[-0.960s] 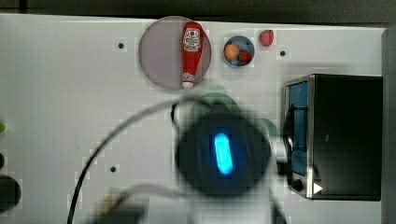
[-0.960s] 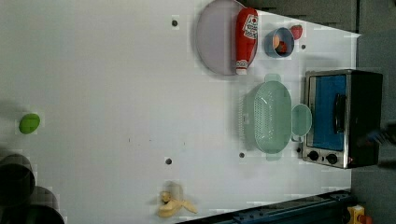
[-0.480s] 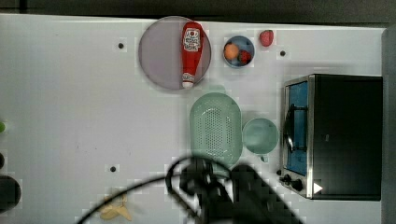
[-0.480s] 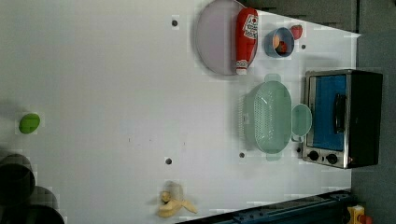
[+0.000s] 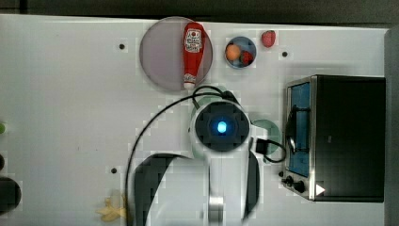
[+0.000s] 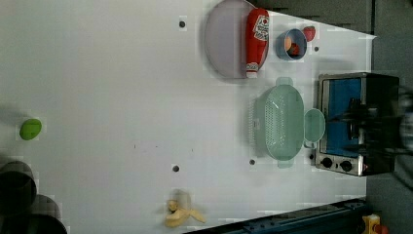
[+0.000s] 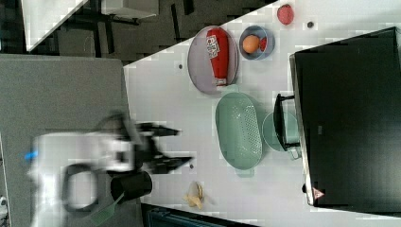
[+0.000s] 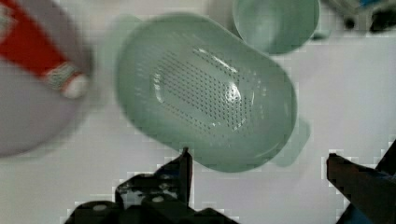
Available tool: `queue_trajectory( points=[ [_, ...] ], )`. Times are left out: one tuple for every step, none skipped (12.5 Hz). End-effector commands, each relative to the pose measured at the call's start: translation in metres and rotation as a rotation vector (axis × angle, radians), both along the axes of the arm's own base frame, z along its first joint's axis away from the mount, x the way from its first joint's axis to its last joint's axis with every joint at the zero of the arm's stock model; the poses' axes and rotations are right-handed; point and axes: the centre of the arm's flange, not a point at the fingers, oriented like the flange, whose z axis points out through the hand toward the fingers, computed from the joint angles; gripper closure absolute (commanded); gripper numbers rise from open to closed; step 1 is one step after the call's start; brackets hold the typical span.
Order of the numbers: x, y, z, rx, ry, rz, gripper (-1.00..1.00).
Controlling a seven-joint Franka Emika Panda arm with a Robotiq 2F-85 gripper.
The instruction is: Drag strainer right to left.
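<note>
Clearly the strainer (image 8: 205, 98) is a thin, pale green plastic basket, so it should be light and fairly stiff, with a smooth rim and small tabs at its two ends. On the bare white tabletop (image 6: 122, 97) it will likely slide easily once pushed or hooked, and could skate or spin if pressed off-centre. The rim along one long side, or one of the end tabs, looks like the best place to take hold; the perforated floor offers nothing to pinch.

At the wrist, the fingers (image 8: 261, 179) stand spread wide and released, holding nothing. In the wrist view the strainer lies just beyond the fingertips, its near rim close to the dark finger (image 8: 180, 175) on one side, with bare tabletop between the two tips; no contact is visible. From the top view the arm's head (image 5: 220, 127) hangs right over the strainer, of which a green edge (image 5: 200, 104) peeks out.

The strainer sits open side up, between the grey plate (image 6: 224, 39) carrying the ketchup bottle (image 6: 256, 39) and the toaster oven (image 6: 355, 122), with the small green cup (image 6: 314, 126) just beside it, touching or nearly so. I judge the grasp not yet begun, and the cup's closeness could snag a careless drag.
</note>
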Motion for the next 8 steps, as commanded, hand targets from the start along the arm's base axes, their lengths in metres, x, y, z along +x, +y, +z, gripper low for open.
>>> queue_trajectory(
  points=[
    [0.01,0.008,-0.047,-0.024,-0.053,-0.211,-1.0],
    [0.015,0.008,-0.072,-0.024,-0.07,-0.26,-1.0],
    [0.019,0.009,-0.094,-0.024,-0.085,-0.301,-1.0],
    [0.022,0.009,-0.114,-0.025,-0.095,-0.347,-1.0],
    [0.023,0.009,-0.132,-0.028,-0.097,-0.406,-1.0],
    [0.021,0.01,-0.151,-0.035,-0.086,-0.461,-1.0],
    [0.018,0.011,-0.169,-0.04,-0.07,-0.488,-1.0],
    [0.014,0.013,-0.186,-0.041,-0.059,-0.485,-1.0]
  ],
)
